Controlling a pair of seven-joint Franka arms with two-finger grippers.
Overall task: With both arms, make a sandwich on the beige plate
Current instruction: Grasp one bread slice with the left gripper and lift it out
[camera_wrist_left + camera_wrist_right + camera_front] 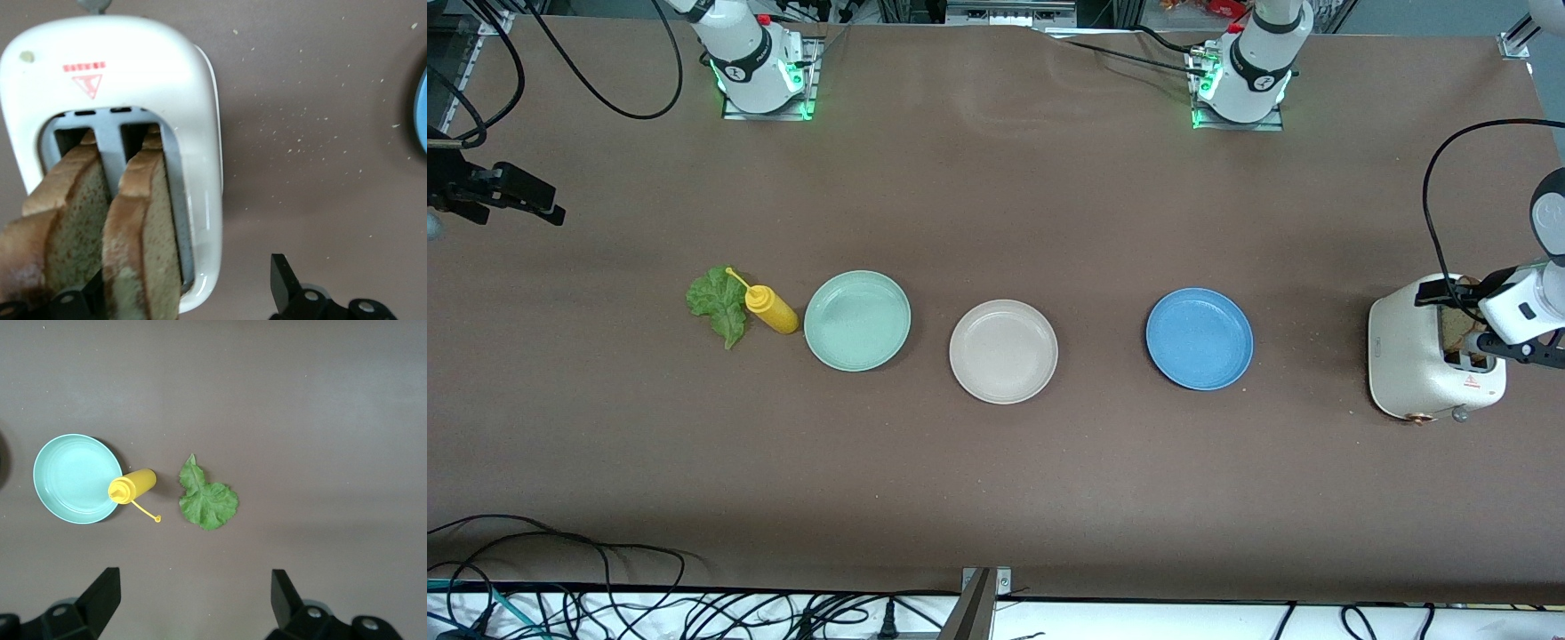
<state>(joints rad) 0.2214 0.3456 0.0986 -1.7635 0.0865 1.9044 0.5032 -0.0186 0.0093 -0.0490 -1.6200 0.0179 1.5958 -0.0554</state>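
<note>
Even overhead light, soft short shadows beside plates; pale sheen across desk (996, 116) top; near bread (143, 227) slightly blurred.

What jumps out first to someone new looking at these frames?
Three plates in a row mid-table: mint-green plate, beige plate, blue plate. At the left arm's end, the left hand sits open over a white toaster holding two bread slices. At the right arm's end, a lettuce leaf lies beside a yellow squeeze bottle; the right hand waits open above.

A robotics lab (bolted arm bases (760, 84), loose cables (560, 587)).
</note>
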